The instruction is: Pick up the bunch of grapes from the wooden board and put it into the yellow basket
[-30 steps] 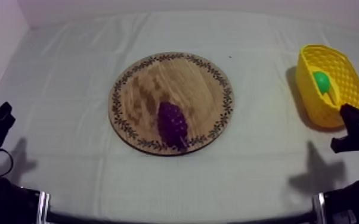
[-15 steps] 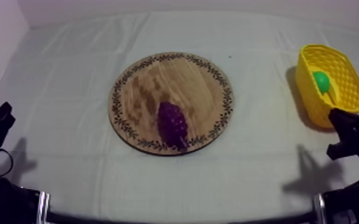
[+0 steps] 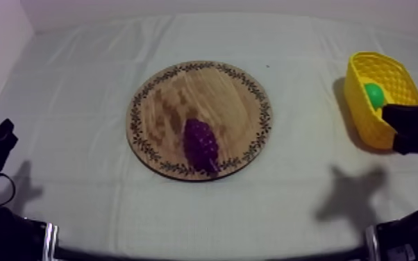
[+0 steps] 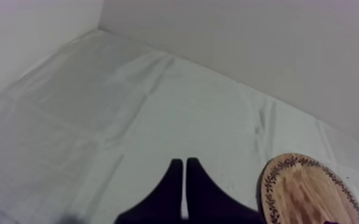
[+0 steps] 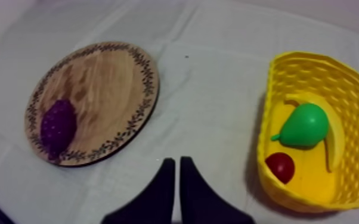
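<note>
- Over the table, top view: round wooden board [image 3: 199, 83], grained, with a leaf-patterned rim. A knobbly purple bunch of grapes [image 3: 201, 144] lies on it by the near rim. The lattice-walled yellow basket [image 3: 362, 125] is well apart.
- Left wrist view: left gripper [image 4: 184, 163] clenched on nothing over creased cloth [image 4: 98, 107].
- Right wrist view: right gripper [image 5: 178, 162] clenched, empty. The basket holds a glossy pear [image 5: 304, 125], a banana [image 5: 337, 146] and a small red fruit [image 5: 280, 167].

The top view looks down at a slant from above the near edge of the grey-white cloth [image 3: 80, 104], taking in the round wooden board with a patterned rim [image 3: 219, 97] and the yellow lattice-walled basket [image 3: 356, 90]. The left wrist view sits low, facing the pale back wall [image 4: 247, 36], sharing the board's edge. The right wrist view, higher, looks down on both board and basket.
</note>
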You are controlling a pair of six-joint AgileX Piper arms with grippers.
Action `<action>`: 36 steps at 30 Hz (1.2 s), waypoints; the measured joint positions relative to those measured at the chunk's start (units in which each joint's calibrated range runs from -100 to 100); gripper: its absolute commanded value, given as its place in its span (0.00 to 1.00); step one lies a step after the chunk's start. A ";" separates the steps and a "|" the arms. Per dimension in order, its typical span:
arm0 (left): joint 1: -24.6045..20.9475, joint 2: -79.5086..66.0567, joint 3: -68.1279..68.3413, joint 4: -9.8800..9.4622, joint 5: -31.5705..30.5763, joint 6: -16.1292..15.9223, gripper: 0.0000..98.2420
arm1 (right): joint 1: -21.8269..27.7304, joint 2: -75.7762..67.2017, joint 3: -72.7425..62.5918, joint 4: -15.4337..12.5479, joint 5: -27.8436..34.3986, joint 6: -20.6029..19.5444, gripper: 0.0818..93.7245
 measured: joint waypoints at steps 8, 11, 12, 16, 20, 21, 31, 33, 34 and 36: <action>0.00 0.00 0.00 0.00 0.00 0.00 0.00 | -5.53 18.30 -21.49 -2.81 15.31 1.10 0.00; 0.00 0.00 0.00 0.00 0.00 0.00 0.00 | -6.31 25.28 -30.09 -4.85 20.72 2.63 0.00; 0.00 0.00 0.00 0.00 0.00 0.00 0.00 | -6.60 27.74 -32.79 -5.36 22.34 2.76 0.00; 0.00 0.00 0.00 0.00 0.00 0.00 0.00 | -7.46 37.12 -42.00 -7.10 26.50 2.41 0.00; 0.00 0.00 0.00 0.00 0.00 0.00 0.00 | -8.36 44.99 -50.17 -7.71 30.34 2.02 0.00; 0.00 0.00 0.00 0.00 0.00 0.00 0.00 | -8.61 47.09 -52.20 -8.08 31.49 2.02 0.00; 0.00 0.00 0.00 0.00 0.00 0.00 0.00 | -11.13 65.32 -68.36 -9.67 38.12 1.39 0.00; 0.00 0.00 0.00 0.00 0.00 0.00 0.00 | -11.83 68.04 -70.31 -9.74 38.45 1.16 0.00; 0.00 0.00 0.00 0.00 0.00 0.00 0.00 | -12.26 69.44 -71.04 -9.94 38.79 1.04 0.00; 0.00 0.00 0.00 0.00 0.00 0.00 0.00 | -13.17 72.15 -72.16 -10.28 40.00 0.67 0.00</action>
